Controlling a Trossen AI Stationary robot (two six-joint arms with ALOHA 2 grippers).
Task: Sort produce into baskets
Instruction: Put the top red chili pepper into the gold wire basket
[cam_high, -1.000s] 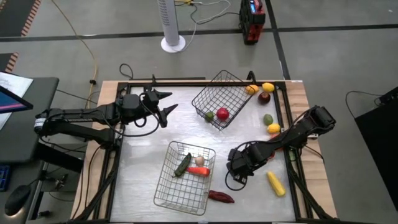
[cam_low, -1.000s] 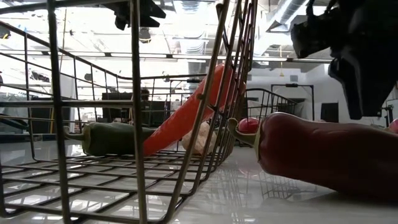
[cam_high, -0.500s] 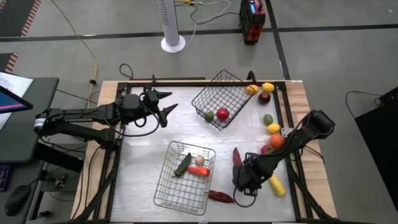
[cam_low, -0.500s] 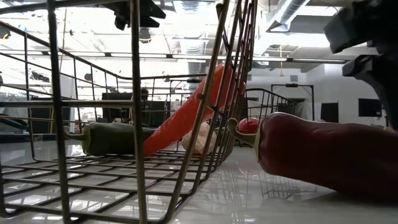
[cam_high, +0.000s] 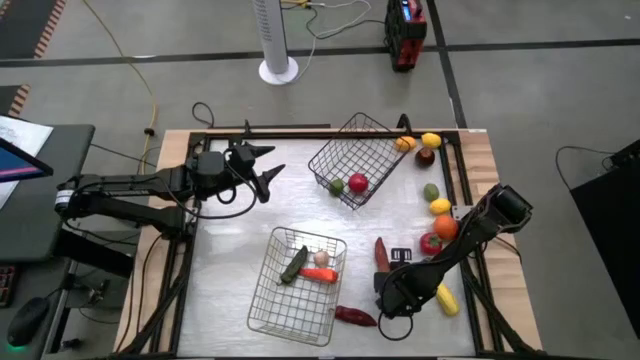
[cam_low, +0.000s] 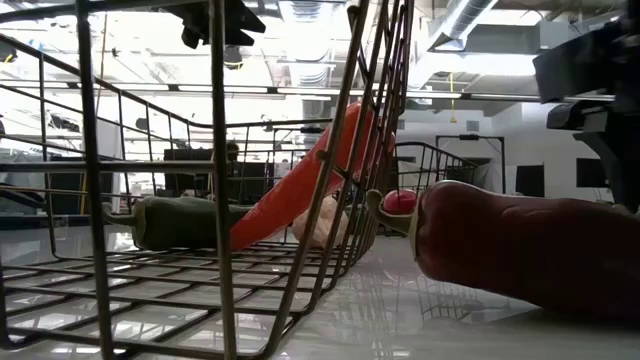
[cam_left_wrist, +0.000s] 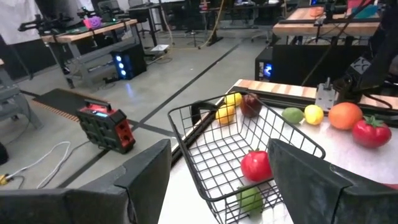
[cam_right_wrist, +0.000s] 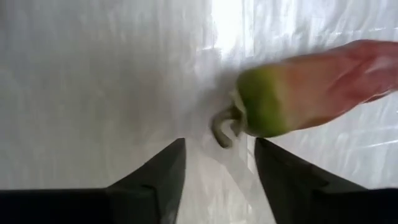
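Observation:
My right gripper (cam_high: 383, 306) is open and points down near the table's front, just right of a long dark-red pepper (cam_high: 355, 316). In the right wrist view its fingers (cam_right_wrist: 217, 180) stand apart above a second red pepper's green stem end (cam_right_wrist: 249, 112) without touching it. The dark-red pepper lies on its side on the table beside the near wire basket (cam_high: 297, 285), which holds a green piece, an orange carrot and a pale piece. The far basket (cam_high: 355, 158) stands tilted with a red and a green round piece inside. My left gripper (cam_high: 268, 166) waits open at the far left.
The second long red pepper (cam_high: 381, 252) lies just beyond my right gripper. A yellow corn (cam_high: 445, 297), a tomato (cam_high: 431, 243), an orange (cam_high: 445, 227) and several small round fruits lie along the right edge. The black frame rail (cam_high: 300, 130) borders the table.
My right gripper has gone toward the table's near edge, down to the stem end of the second red pepper. The arm no longer covers the second long red pepper, which now shows on the table.

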